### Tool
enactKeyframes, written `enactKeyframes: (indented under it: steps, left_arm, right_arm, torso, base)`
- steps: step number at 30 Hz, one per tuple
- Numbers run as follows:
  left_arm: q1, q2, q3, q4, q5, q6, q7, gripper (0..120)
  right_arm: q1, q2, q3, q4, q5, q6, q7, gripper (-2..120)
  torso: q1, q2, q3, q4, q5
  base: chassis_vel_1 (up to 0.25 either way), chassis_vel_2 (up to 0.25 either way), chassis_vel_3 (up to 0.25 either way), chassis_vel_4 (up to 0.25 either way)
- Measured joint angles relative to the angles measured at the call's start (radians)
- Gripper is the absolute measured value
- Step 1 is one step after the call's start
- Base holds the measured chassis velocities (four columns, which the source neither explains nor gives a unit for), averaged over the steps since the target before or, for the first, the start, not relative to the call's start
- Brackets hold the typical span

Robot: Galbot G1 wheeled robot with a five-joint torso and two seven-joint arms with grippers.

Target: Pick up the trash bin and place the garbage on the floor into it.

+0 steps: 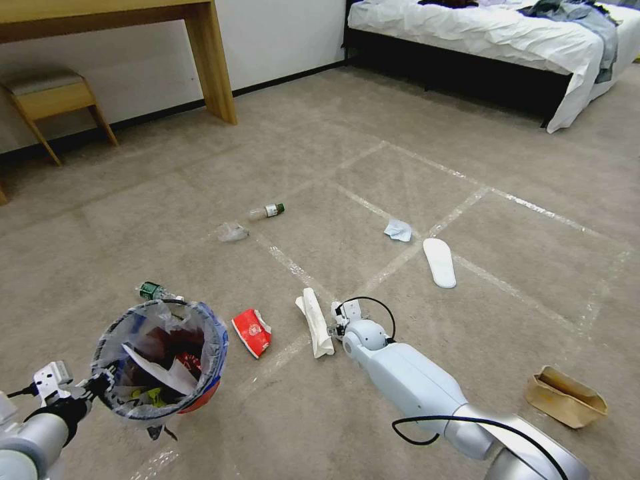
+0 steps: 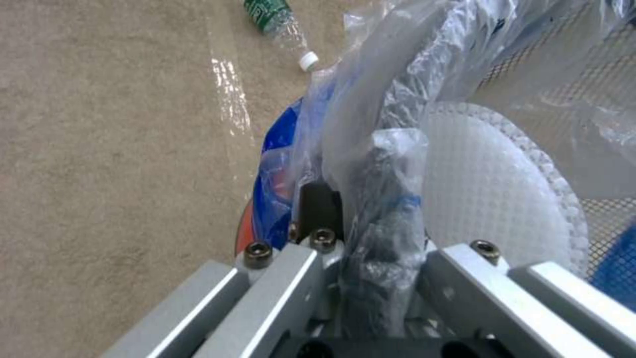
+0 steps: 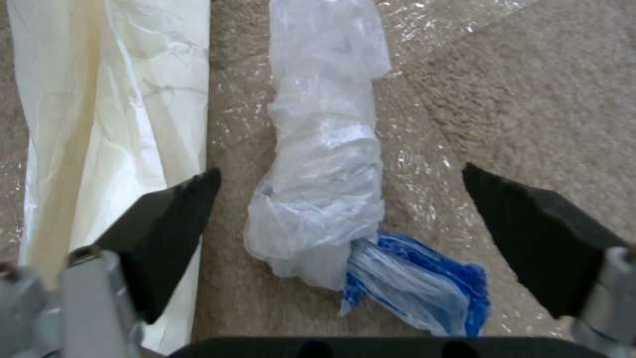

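The trash bin [image 1: 160, 360], a red bucket lined with a clear, blue-printed bag, hangs above the carpet at lower left and holds some litter. My left gripper [image 1: 100, 387] is shut on its rim and liner [image 2: 371, 164]. My right gripper [image 1: 341, 319] is down at the floor beside a white paper roll [image 1: 317, 330]. In the right wrist view it [image 3: 341, 171] stands open, its fingers on either side of a crumpled clear and blue plastic bag [image 3: 325, 199], with the paper roll [image 3: 113, 124] just outside one finger. Other garbage on the floor includes a red wrapper [image 1: 252, 332] and a green-capped bottle [image 1: 267, 211].
More litter lies around: a green-labelled bottle [image 1: 152, 291] behind the bin, a clear plastic wad [image 1: 231, 232], a tissue [image 1: 398, 230], a brown paper scrap [image 1: 565, 397] and a white slipper [image 1: 440, 262]. A wooden desk leg [image 1: 212, 63], a stool [image 1: 50, 100] and a bed [image 1: 493, 40] stand at the back.
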Motion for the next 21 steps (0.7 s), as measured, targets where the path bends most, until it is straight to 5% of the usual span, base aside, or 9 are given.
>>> enactKeyframes:
  steps: [13, 21]
  left_arm:
    - [-0.001, -0.003, 0.014, -0.002, 0.0, -0.001, 0.0, 1]
    - [-0.004, -0.003, 0.019, 0.008, 0.001, -0.001, 0.002, 1]
  right_arm:
    - [0.008, 0.041, 0.019, -0.138, -0.045, 0.096, -0.116, 85]
    - [-0.013, 0.041, 0.026, -0.124, -0.047, 0.106, -0.119, 57]
  torso:
    - [0.0, 0.0, 0.0, 0.0, 0.0]
    - [0.0, 0.0, 0.0, 0.0, 0.0001]
  base:
    - [0.0, 0.0, 0.0, 0.0]
    - [0.0, 0.0, 0.0, 0.0]
